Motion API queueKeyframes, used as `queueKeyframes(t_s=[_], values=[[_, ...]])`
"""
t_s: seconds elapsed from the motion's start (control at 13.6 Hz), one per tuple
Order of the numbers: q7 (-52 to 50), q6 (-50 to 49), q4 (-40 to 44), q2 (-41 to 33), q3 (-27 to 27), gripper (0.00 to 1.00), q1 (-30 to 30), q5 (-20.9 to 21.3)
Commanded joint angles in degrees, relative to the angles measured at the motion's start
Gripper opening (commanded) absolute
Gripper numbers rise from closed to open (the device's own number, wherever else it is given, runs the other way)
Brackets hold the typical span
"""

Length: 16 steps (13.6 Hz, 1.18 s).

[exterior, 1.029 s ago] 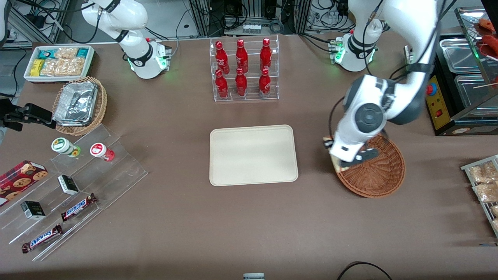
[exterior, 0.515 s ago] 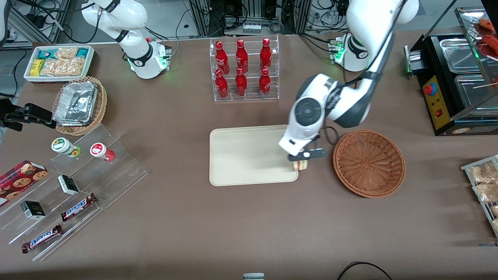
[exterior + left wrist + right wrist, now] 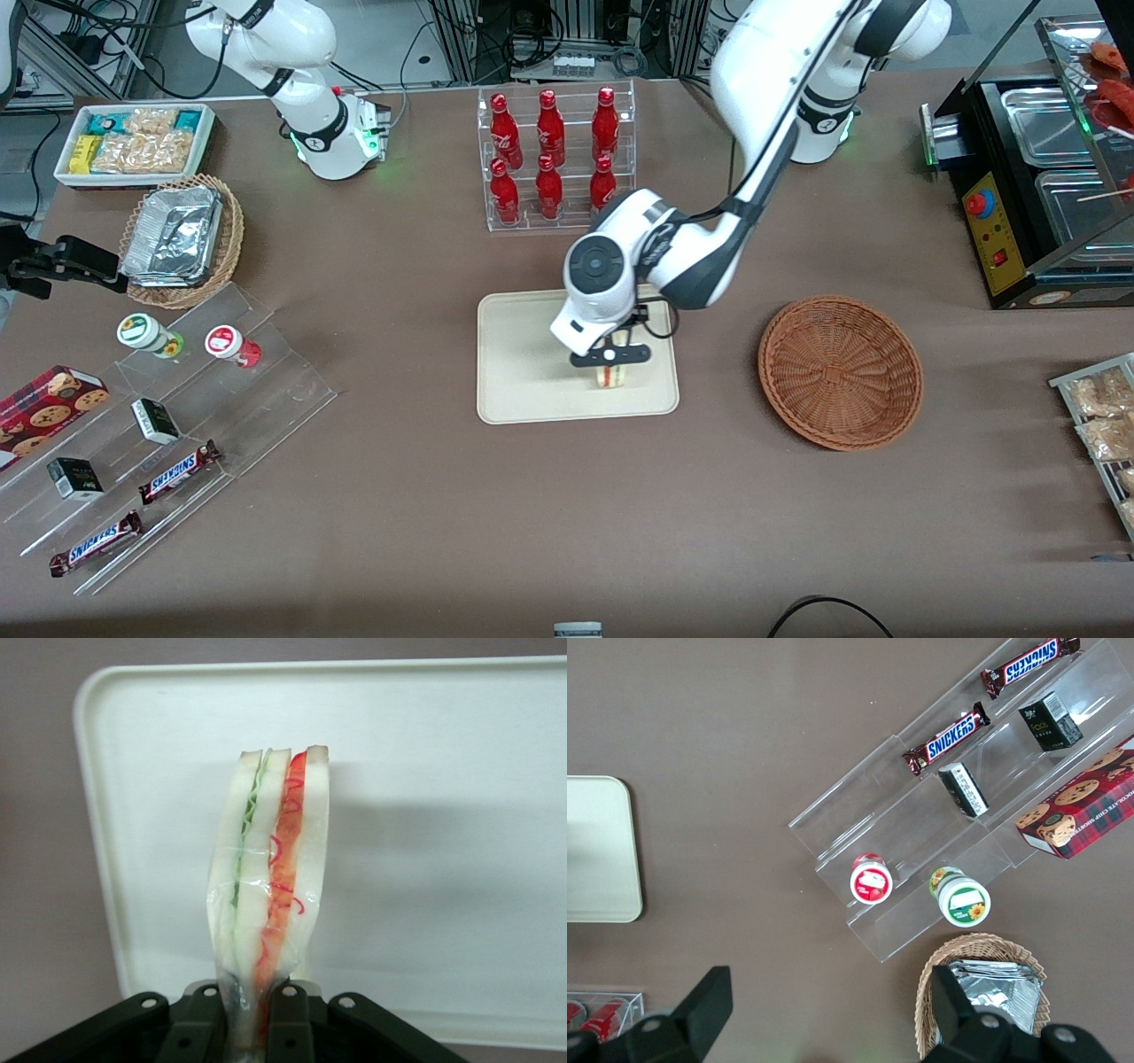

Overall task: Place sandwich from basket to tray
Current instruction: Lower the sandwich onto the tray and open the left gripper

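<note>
My left gripper point(image 3: 609, 361) hangs over the cream tray point(image 3: 523, 354), above the part of it nearest the front camera and toward the basket. It is shut on the wrapped sandwich point(image 3: 609, 376), a pale wedge with green and red filling. In the left wrist view the sandwich point(image 3: 270, 868) sticks out from between the black fingers point(image 3: 292, 1019) of the gripper point(image 3: 252, 1028), over the tray point(image 3: 443, 815). The reddish-brown wicker basket point(image 3: 840, 372) sits empty beside the tray, toward the working arm's end.
A clear rack of red bottles point(image 3: 554, 159) stands farther from the camera than the tray. A tan basket with foil containers point(image 3: 182, 239), a white snack bin point(image 3: 133, 142) and an acrylic stand with snacks point(image 3: 177, 425) lie toward the parked arm's end.
My left gripper has carried the sandwich out of the basket, across the gap and over the tray's edge. It now hangs above the tray; the basket is left empty.
</note>
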Motion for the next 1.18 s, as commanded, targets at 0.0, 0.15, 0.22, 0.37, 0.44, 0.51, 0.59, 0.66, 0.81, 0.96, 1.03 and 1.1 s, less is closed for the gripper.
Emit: queueKeyframes(t_s=[0.0,0.15,0.22,0.37,0.44,0.51,0.59,0.66,0.81,0.96,1.03,1.1], values=[[-2.1,0.8,4.9,3.7,0.9,0.0,-2.0,-0.7],[-2.7,0.8,6.4,4.9,0.9,0.0,-2.3,-0.8],[-3.6,0.8,7.0,5.3,0.8,0.0,-2.8,-0.8],[-4.1,0.9,7.1,5.8,0.9,0.0,-2.9,-0.8],[-4.3,0.9,7.6,6.2,0.8,0.0,-2.9,-0.9],[-5.1,1.0,7.7,6.6,0.8,0.0,-2.9,-0.9],[-6.1,1.2,7.8,6.9,0.8,0.0,-2.9,-0.9],[-6.7,1.7,7.8,7.0,0.8,0.0,-2.9,-0.9],[-6.9,1.9,7.8,7.1,0.8,0.0,-2.9,-0.9],[-7.0,1.9,7.8,7.2,0.8,0.99,-2.9,-2.1],[-6.9,1.9,7.8,7.1,0.9,1.0,-2.8,-2.8],[-6.9,1.5,8.5,7.0,0.9,1.0,-2.8,-2.8]])
